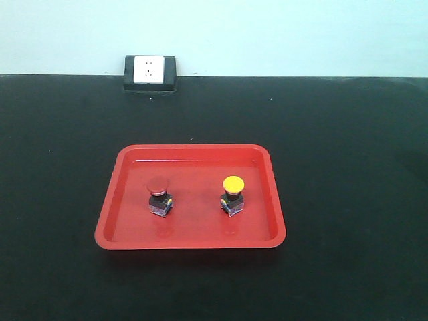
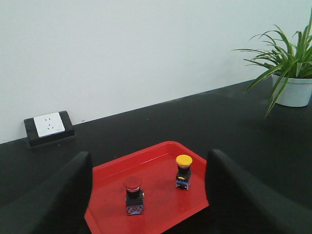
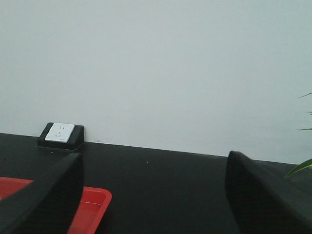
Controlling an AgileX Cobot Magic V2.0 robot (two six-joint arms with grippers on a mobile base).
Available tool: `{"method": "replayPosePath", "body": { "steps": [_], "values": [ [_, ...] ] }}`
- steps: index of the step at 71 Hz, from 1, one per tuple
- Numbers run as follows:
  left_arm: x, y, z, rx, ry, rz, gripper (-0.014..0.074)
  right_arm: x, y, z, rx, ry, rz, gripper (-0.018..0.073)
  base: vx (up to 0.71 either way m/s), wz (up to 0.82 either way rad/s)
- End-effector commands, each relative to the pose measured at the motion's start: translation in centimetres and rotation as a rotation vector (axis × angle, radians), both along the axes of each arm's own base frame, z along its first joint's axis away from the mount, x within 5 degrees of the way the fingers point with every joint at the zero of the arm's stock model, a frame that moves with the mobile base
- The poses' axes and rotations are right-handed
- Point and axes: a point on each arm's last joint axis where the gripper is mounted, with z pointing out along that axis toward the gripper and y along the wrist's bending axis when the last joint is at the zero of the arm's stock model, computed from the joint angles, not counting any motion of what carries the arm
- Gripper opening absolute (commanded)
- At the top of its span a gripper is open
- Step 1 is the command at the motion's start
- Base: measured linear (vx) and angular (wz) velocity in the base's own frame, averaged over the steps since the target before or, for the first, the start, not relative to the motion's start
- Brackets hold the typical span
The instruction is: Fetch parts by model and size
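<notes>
On black table (image 1: 348, 200), red tray (image 1: 120, 194), pale wall (image 2: 146, 48)

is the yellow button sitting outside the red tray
No, the yellow button stands upright inside the red tray, to the right of the red button as the front view shows it.

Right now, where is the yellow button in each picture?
Front view: the yellow button stands on the right side of the red tray, beside the red button.
Left wrist view: it is right of center, on the tray's far right part.
Right wrist view: not in it.
Shared landmark: the white wall socket at the table's back edge.
</notes>
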Motion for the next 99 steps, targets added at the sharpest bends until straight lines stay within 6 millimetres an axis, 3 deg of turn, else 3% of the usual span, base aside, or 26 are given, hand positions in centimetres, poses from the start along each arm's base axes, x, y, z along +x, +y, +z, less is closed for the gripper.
{"method": "replayPosePath", "body": {
  "steps": [1, 6, 17, 24, 35, 99],
  "values": [
    [0.05, 0.00, 1.20, -0.052, -0.053, -0.002, 0.0423, -0.26, -0.08, 1.23, 0.002, -0.097, -0.010, 0.0555, 0.00, 0.00],
    [0.06, 0.00, 1.10, -0.042, -0.045, -0.002, 0.0344, -0.26, -0.08, 1.24, 0.003, -0.098, -0.010, 0.0545, 0.00, 0.00],
    [0.05, -0.02, 0.96, -0.035, -0.031, -0.005, -0.0011, -0.26, -0.07, 1.21, 0.003, -0.095, -0.009, 0.0458, 0.00, 0.00],
    [0.04, -0.04, 0.88, -0.030, -0.024, -0.007, -0.0008, -0.23, -0.06, 1.08, 0.008, -0.080, -0.008, 0.0321, 0.00, 0.00],
    [0.04, -0.04, 0.88, -0.030, -0.024, -0.007, -0.0007, -0.20, -0.04, 0.89, 0.008, -0.058, -0.005, -0.0018, 0.00, 0.00],
    [0.04, -0.03, 0.88, -0.029, -0.024, -0.006, -0.0006, -0.18, 0.07, 0.67, 0.036, -0.030, 0.010, -0.0010, 0.00, 0.00]
  ]
}}
